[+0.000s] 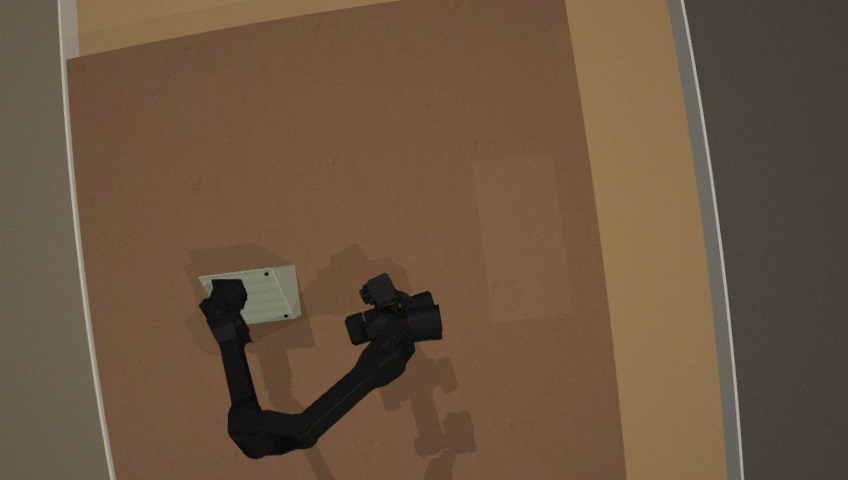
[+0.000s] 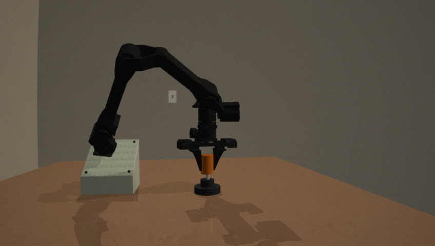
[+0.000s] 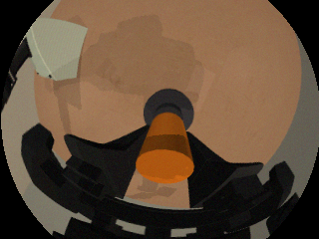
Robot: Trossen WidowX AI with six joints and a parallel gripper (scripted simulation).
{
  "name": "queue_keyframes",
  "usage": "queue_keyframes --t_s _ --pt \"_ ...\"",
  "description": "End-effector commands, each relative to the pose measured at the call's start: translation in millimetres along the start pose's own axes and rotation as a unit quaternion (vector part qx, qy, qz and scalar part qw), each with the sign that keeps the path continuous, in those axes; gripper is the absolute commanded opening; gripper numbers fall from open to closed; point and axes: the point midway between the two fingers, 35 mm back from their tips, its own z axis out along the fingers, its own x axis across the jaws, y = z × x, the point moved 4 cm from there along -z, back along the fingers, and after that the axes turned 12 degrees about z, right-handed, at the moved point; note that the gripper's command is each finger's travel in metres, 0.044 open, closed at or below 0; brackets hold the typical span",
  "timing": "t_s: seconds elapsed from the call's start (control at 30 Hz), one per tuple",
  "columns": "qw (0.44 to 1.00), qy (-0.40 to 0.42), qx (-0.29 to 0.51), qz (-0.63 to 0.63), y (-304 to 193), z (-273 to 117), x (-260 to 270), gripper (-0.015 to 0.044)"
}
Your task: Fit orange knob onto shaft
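Exterior view, left to right: I see pale green sloped block (image 1: pixel 267 295) (image 2: pixel 111 158) (image 3: pixel 60 50) on worktop (image 1: pixel 333 196) (image 2: pixel 164 207) (image 3: pixel 249 100), my arm's (image 1: pixel 241 374) (image 2: pixel 180 73) lower end over it. Farther right, my end effector (image 1: pixel 395 306) (image 2: pixel 207 167) (image 3: pixel 166 131) points down, pinching orange knob (image 2: pixel 207 164) (image 3: pixel 165 149) between both fingers. Knob upright, directly above round dark pedestal (image 2: pixel 207 188) (image 3: pixel 184 102); short stretch of silver shaft (image 2: pixel 208 176) shows between them, so knob isn't seated. Can't tell whether flat sides line up; knob's hole hidden underneath.
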Motion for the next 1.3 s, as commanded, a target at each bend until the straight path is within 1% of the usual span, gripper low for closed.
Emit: queue_keyframes --t_s 0.0,1.0,1.27 --pt "1.0 -0.003 0.001 -0.001 -1.3 -1.3 -2.3 0.0" --pt "1.0 -0.003 0.001 -0.001 -0.5 1.7 0.7 0.0" --pt "1.0 -0.003 0.001 -0.013 -0.5 -3.4 -1.5 0.0"
